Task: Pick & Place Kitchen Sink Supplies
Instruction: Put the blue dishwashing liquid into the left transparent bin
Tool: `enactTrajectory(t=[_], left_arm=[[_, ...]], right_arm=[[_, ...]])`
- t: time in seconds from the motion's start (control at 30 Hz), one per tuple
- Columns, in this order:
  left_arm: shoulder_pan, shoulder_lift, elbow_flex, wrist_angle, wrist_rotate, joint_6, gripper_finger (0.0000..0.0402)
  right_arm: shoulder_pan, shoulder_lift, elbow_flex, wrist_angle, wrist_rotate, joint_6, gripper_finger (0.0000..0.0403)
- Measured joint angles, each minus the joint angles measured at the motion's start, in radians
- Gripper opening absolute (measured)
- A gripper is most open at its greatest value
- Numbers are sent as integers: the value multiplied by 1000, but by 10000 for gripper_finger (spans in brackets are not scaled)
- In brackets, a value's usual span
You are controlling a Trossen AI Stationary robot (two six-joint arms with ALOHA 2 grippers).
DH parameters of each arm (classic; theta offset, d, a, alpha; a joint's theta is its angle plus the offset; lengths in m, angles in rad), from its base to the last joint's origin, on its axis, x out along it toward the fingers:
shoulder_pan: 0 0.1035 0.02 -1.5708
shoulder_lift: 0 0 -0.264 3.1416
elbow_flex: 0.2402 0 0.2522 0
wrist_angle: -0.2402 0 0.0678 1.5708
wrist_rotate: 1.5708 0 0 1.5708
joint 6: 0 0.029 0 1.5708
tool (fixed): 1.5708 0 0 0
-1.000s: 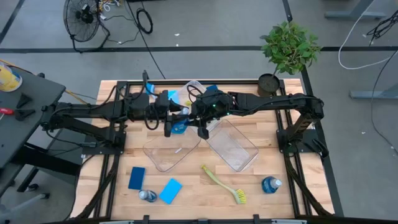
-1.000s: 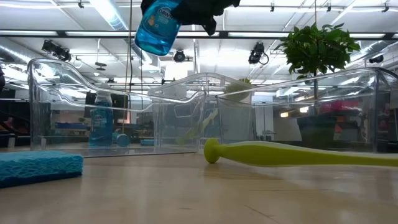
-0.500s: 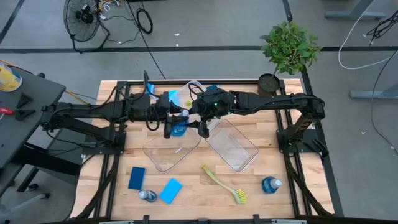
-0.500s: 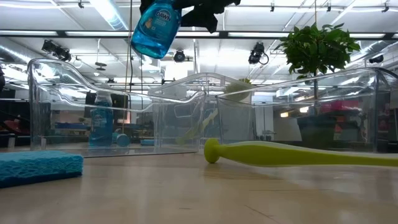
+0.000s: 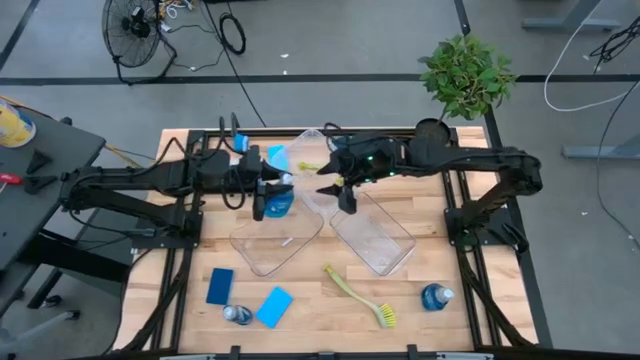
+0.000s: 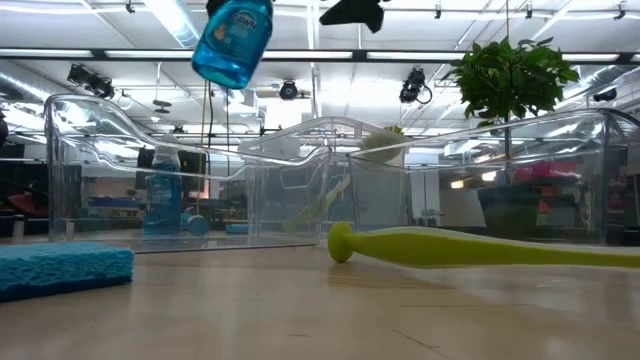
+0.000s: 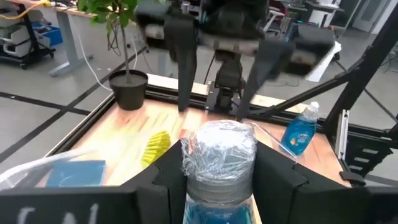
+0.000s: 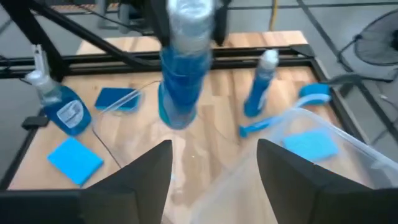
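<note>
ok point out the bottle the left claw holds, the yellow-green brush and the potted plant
bottle (image 6: 233,42), low view, label on its body
yellow-green brush (image 5: 350,287), high view, mid handle
potted plant (image 5: 466,75), high view, leaves

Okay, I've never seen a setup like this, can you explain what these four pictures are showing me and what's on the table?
This is a two-armed robot at a wooden table. One picture looks straight down, one sits at tabletop height, and two come from cameras on the wrists. The left end effector holds a bottle of blue liquid up in the air above the clear bins. The right end effector is open and empty, just beside it. On the table near the front lie a yellow-green dish brush, two blue sponges and two more small bottles. A potted plant stands at the far right corner.
</note>
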Motion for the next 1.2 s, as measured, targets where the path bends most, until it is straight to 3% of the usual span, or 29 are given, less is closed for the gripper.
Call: enactTrajectory(t=[0.63, 0.97, 1.2], left_arm=[[-104, -70, 0, -160, 23, -63, 142], [-165, -70, 0, -189, -46, -91, 142], [-242, -70, 0, -192, -171, -123, 142]], right_arm=[[0, -78, 0, -11, 33, 5, 208], [0, -77, 0, 22, 59, 32, 208], [0, -77, 0, 28, 59, 32, 208]])
